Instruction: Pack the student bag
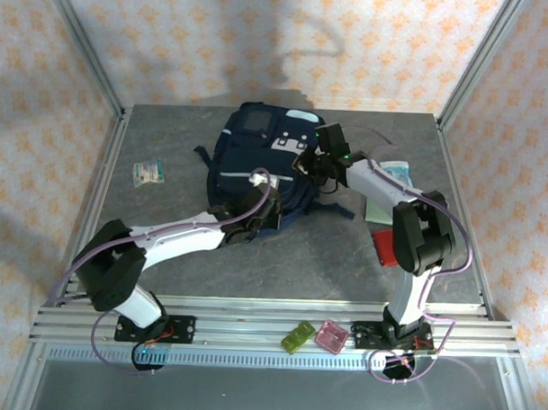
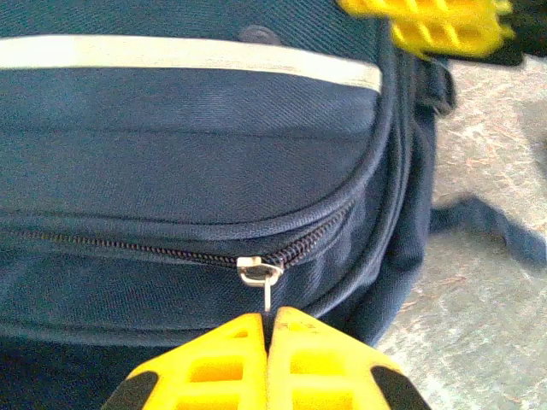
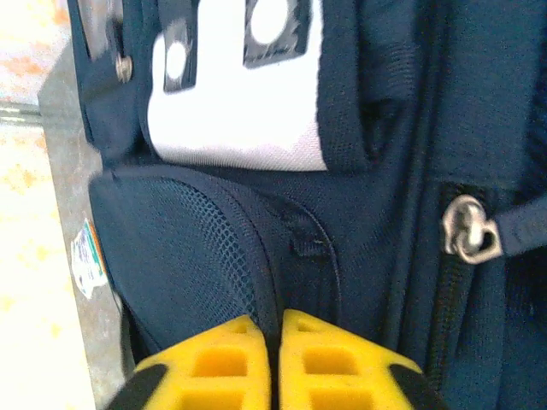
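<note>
The backpack (image 1: 258, 146) lies flat on the grey table (image 1: 165, 228), toward the far side and about in the middle, with its straps spread out beside it. It is the largest thing here.

The left claw (image 2: 267, 323) is at the near end of the backpack. Its two yellow fingers (image 2: 214, 359) are pressed together, and between them they grasp the thin metal zipper pull (image 2: 267, 296). The zipper slider (image 2: 259, 271) sits just above the fingertips. To its left the zipper teeth are closed, and to its right the track curves up toward the corner of the backpack. A light stripe (image 2: 171, 53) runs across the fabric further up.

The right claw (image 3: 275, 325) is at the right side of the backpack. It is also clenched, and the corded seam at the edge of the mesh pocket (image 3: 188, 248) goes down into the narrow gap between its fingers, so it seems to pinch the fabric there. Above is a white patch (image 3: 231, 111), and to the right hangs another metal slider (image 3: 466, 229).

A small packet (image 1: 149, 171) lies well apart to the left of the backpack. A green box (image 1: 298, 337) and a pink box (image 1: 331, 336) rest on the front rail.
</note>
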Robot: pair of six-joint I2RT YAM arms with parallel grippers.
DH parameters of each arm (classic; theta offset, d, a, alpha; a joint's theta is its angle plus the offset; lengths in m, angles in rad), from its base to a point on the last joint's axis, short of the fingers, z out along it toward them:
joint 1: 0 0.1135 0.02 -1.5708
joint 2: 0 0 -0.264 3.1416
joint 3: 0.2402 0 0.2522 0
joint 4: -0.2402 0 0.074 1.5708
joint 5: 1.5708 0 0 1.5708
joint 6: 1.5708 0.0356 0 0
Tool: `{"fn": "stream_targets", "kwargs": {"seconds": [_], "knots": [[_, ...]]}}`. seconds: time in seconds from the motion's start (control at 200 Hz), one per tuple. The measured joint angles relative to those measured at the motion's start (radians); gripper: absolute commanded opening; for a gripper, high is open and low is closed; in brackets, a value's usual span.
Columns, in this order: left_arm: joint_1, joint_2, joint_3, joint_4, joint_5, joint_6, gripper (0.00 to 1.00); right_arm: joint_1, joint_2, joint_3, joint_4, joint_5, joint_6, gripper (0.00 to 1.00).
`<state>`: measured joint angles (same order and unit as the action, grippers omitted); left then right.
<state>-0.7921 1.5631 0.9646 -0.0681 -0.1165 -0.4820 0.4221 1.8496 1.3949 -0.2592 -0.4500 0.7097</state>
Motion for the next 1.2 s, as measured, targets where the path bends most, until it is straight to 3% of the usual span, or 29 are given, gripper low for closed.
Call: {"fn": "stream_targets", "kwargs": {"seconds": [0.095, 0.44, 0.686, 0.991, 1.196], "knots": [[-0.01, 0.032, 0.029, -0.004, 0.004, 0.0, 0.0, -0.012, -0.006, -0.013, 0.044, 0.011, 0.007, 0.39], [-0.013, 0.042, 0.037, -0.022, 0.005, 0.001, 0.0, 0.016, -0.234, -0.298, 0.128, -0.005, 0.071, 0.4], [-0.013, 0.042, 0.038, -0.029, 0.004, 0.001, 0.0, 0.088, -0.218, -0.31, 0.17, -0.029, 0.108, 0.39], [-0.012, 0.043, 0.038, -0.048, 0.003, 0.001, 0.0, 0.101, -0.137, -0.292, 0.174, -0.03, 0.137, 0.4], [-0.012, 0.043, 0.038, -0.048, 0.0, 0.0, 0.0, 0.102, -0.137, -0.298, 0.187, -0.03, 0.164, 0.21]]}}
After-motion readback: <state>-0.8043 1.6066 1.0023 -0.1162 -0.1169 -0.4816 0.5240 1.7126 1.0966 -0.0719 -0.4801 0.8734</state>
